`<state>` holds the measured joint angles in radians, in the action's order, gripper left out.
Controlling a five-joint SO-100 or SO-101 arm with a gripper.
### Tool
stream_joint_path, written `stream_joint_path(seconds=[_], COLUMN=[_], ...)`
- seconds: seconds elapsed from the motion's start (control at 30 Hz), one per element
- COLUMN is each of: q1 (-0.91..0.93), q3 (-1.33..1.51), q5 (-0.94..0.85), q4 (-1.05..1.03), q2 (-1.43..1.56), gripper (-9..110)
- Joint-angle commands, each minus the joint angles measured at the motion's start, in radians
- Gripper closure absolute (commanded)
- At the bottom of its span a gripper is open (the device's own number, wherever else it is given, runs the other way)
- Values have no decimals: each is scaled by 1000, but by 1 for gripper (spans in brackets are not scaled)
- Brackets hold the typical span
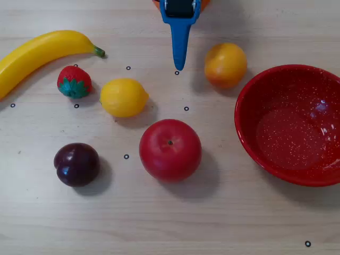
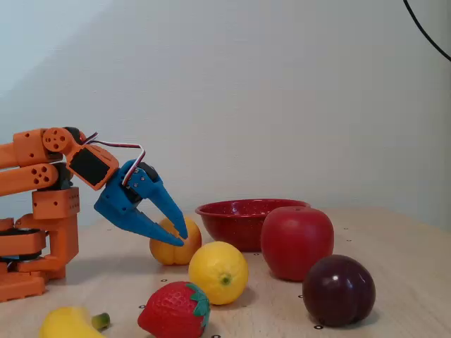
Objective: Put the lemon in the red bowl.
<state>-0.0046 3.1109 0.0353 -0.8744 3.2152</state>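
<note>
Gripper hangs open and empty near the bench's far edge, so I judge I am at the approach. Next I must bring it over the lemon, then carry that to the red bowl.

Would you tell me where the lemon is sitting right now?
In the overhead view the lemon lies on the table left of centre, between the strawberry and the red apple, well left of the red bowl.

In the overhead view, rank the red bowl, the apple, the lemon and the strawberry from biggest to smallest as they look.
1. red bowl, cut off at the right edge
2. apple
3. lemon
4. strawberry

All rest on the same table, so the order looks reliable.
</note>
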Motion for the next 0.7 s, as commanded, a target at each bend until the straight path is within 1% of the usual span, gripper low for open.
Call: stream_joint_path(seconds=[0.0, 0.53, 0.67], q1=[25, 26, 26], q3=[8, 8, -31], q5=[0, 8, 0], q4=[-8, -9, -40], q2=[14, 14, -11], gripper=[101, 101, 101])
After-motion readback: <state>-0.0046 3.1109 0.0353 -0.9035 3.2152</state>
